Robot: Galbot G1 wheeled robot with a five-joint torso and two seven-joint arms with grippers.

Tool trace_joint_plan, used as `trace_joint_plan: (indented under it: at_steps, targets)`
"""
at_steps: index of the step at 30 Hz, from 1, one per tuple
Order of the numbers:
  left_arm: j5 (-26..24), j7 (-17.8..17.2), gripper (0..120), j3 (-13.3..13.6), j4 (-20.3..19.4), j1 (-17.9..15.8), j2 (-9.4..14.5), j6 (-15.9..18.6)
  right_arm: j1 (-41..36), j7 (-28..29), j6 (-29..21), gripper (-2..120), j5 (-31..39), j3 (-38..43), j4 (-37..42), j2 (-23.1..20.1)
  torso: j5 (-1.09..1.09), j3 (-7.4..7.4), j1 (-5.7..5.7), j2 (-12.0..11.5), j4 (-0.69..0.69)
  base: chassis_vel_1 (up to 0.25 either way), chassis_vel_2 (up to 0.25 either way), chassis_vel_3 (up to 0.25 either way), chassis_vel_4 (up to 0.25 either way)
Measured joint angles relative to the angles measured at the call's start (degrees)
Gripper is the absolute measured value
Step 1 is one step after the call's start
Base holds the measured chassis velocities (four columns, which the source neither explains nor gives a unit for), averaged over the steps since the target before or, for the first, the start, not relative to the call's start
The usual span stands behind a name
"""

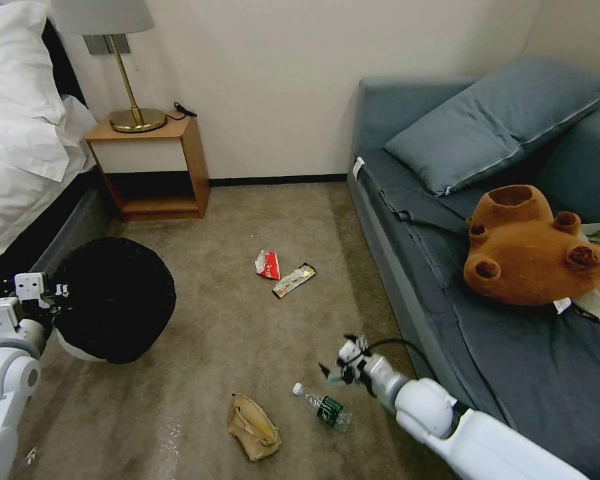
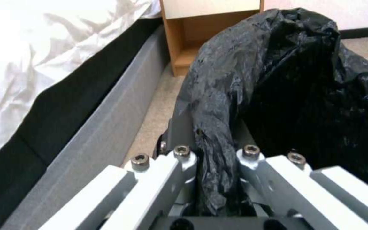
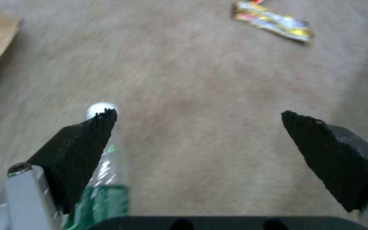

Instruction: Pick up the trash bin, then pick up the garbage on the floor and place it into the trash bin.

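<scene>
The trash bin [image 1: 117, 300], white with a glossy black bag, leans by the bed at the left. My left gripper [image 1: 47, 293] is shut on its bag-covered rim [image 2: 216, 153]. Garbage lies on the carpet: a red-white wrapper [image 1: 268, 265], a long yellowish snack wrapper [image 1: 293, 280], a clear bottle with a green label [image 1: 323, 407] and a crumpled tan paper bag [image 1: 253, 427]. My right gripper [image 1: 340, 367] hovers open just above the bottle's cap end. In the right wrist view the gripper [image 3: 196, 116] is spread wide, and the bottle [image 3: 107, 179] lies under one finger rather than between the two.
A bed with white linen [image 1: 20, 133] and a wooden nightstand [image 1: 153, 167] holding a lamp stand at the left. A grey sofa bed [image 1: 447, 267] with a pillow and a brown plush bear [image 1: 527, 247] runs along the right. Open carpet [image 1: 233, 333] lies between them.
</scene>
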Motion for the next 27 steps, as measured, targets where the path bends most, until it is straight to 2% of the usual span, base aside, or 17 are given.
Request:
trace_joint_plan:
  at_steps: [12,27]
  targets:
    - [0.56,0.21,5,0.01,0.04,0.49,-0.46,0.00,2.22,-2.77,-1.16,100,-1.07,-4.87,-3.83,0.57,0.00,0.00,0.00,0.00,0.00,0.000,0.000,0.000,0.000]
    - [1.66,0.47,5,0.33,-0.75,1.10,-1.86,-0.45,3.42,-3.89,1.97,100,-3.97,-7.00,-14.76,5.01,0.00,0.00,0.00,0.00,0.01,0.000,0.000,0.000,0.000]
